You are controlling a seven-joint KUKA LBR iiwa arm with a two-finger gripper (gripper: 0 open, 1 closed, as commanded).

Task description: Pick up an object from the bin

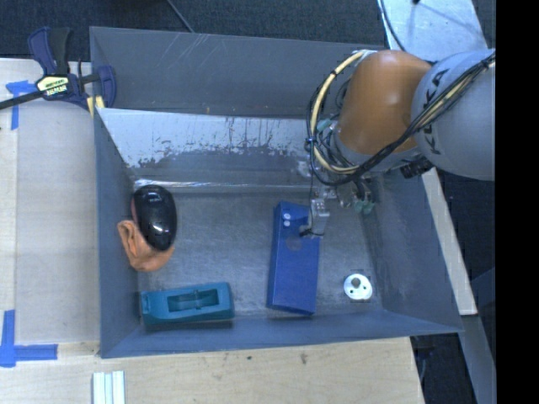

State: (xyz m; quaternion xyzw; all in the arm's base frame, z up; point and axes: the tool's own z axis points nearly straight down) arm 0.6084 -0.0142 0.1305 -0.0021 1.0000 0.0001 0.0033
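Grey metal bin point(210, 66) walls slope down to a floor where a flat blue box point(293, 272) lies right of centre. Taken only at its far end, I judge, the long box could tilt and slip free. From the right the arm point(396, 108) bends steeply down, setting the claw point(317, 222) at that far end; whether it is open or closed I cannot tell.
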